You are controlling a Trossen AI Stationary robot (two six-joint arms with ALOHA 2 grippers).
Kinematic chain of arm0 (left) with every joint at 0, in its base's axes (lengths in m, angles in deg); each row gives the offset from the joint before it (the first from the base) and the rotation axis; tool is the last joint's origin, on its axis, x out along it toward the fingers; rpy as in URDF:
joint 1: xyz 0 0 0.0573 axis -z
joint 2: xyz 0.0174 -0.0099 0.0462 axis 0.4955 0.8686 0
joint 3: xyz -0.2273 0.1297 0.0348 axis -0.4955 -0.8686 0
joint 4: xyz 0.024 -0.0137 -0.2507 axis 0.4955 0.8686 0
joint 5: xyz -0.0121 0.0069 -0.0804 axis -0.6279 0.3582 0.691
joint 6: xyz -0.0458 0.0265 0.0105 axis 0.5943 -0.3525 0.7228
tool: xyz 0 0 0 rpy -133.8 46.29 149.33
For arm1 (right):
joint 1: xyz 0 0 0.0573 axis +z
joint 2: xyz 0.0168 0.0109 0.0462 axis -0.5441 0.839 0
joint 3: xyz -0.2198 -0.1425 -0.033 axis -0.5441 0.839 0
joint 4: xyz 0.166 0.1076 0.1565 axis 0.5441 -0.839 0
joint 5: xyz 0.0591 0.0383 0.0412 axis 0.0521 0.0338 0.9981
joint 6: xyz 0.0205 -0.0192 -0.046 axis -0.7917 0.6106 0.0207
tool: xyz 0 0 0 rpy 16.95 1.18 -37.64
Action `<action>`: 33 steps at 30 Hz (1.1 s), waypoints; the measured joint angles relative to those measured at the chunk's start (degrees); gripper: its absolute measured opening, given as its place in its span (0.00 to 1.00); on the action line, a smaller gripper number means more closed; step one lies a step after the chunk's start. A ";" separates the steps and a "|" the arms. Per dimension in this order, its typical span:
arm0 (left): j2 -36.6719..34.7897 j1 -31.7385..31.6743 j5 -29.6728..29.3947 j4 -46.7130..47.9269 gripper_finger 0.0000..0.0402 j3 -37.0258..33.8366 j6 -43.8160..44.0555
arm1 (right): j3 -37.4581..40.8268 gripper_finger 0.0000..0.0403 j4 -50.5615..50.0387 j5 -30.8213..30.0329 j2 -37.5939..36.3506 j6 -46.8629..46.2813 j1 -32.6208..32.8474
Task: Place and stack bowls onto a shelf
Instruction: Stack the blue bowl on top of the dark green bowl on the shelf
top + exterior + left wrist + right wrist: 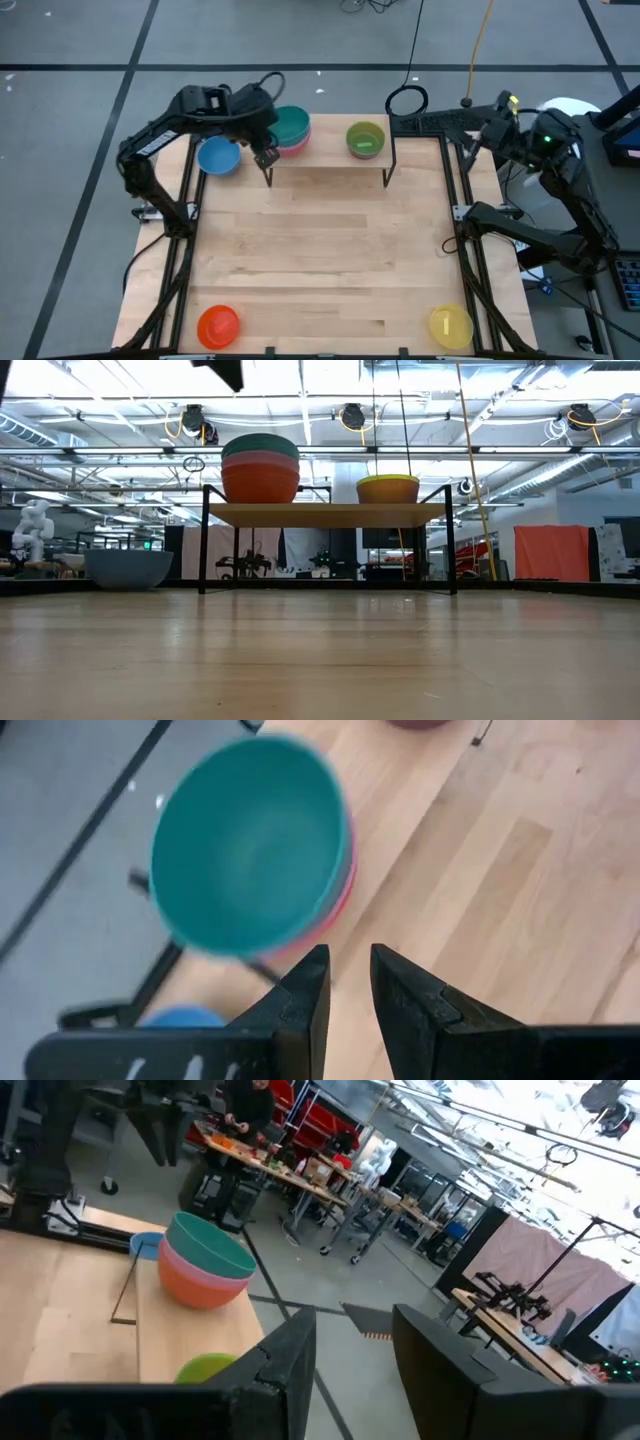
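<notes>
A teal bowl [291, 125] tops a stack with a pink and a red bowl under it [260, 468], standing on the left end of the shelf [330, 172]. A green bowl [365, 140] sits on the shelf's right part. A blue bowl [218, 156] rests on the table left of the shelf. My left gripper [348, 955] hovers open above the shelf's near left corner [266, 157], just near of the stack, touching nothing. My right gripper [350, 1320] is open and raised beyond the table's far right corner [478, 135].
An orange bowl [218, 325] sits at the table's near left corner and a yellow bowl [450, 325] at the near right. The tabletop between them and the shelf is bare wood. Black frame rails [180, 250] run along both table sides.
</notes>
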 joint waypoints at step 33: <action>-20.79 -12.28 -1.52 0.14 0.20 -50.52 63.29 | 0.00 0.31 1.75 0.07 -3.94 -2.86 0.00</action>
